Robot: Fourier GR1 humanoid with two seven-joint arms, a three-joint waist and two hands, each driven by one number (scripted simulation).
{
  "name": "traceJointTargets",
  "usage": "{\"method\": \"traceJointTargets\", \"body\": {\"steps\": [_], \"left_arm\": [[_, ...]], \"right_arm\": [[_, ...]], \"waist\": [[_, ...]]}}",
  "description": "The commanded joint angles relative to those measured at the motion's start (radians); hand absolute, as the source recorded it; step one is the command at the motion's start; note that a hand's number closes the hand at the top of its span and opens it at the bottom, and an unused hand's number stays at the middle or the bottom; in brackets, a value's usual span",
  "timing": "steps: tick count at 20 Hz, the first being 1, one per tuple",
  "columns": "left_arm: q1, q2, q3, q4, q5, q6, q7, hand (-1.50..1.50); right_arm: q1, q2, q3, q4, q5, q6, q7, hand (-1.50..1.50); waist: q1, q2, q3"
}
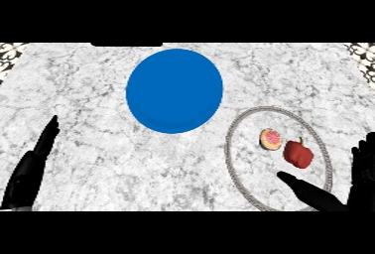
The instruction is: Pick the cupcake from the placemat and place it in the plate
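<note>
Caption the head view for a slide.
Open right hand nears cupcake and red pepper on placemat; blue plate waits, left hand resting.

Bench [88,149]: white and grey marbled top, filling the head view; patterned dark-and-white trim shows at its two far corners.

Directly on it:

1. Plate [174,91]: plain blue, round, lying flat toward the far middle of the bench.

2. Placemat [249,149]: oval, marbled like the bench, edged with a thin beaded grey border. It lies nearer than the plate and to its right, close to it but apart; its near end runs under the view's lower edge.

Bench surface left of the plate shows only bare marble.
</note>
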Motion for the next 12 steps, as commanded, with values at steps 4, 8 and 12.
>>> {"method": "traceJointTargets", "body": {"steps": [4, 8, 12], "left_arm": [[-0.019, 0.02, 0.019, -0.037, -0.005, -0.025, 0.055, 0.0], [0.033, -0.018, 0.009, -0.044, -0.035, -0.013, 0.005, 0.0], [0.035, -0.002, 0.052, -0.03, -0.018, -0.053, 0.003, 0.0]], "right_arm": [[-0.124, -0.15, -0.004, -0.05, 0.077, 0.176, 0.46, -1.5], [-0.28, -0.166, -0.042, 0.025, 0.017, 0.303, 0.581, -1.5], [-0.304, -0.165, -0.022, 0.088, -0.026, 0.4, 0.59, -1.5]], "waist": [[0.01, -0.001, 0.003], [0.016, -0.001, 0.005], [0.013, -0.001, 0.006]]}}
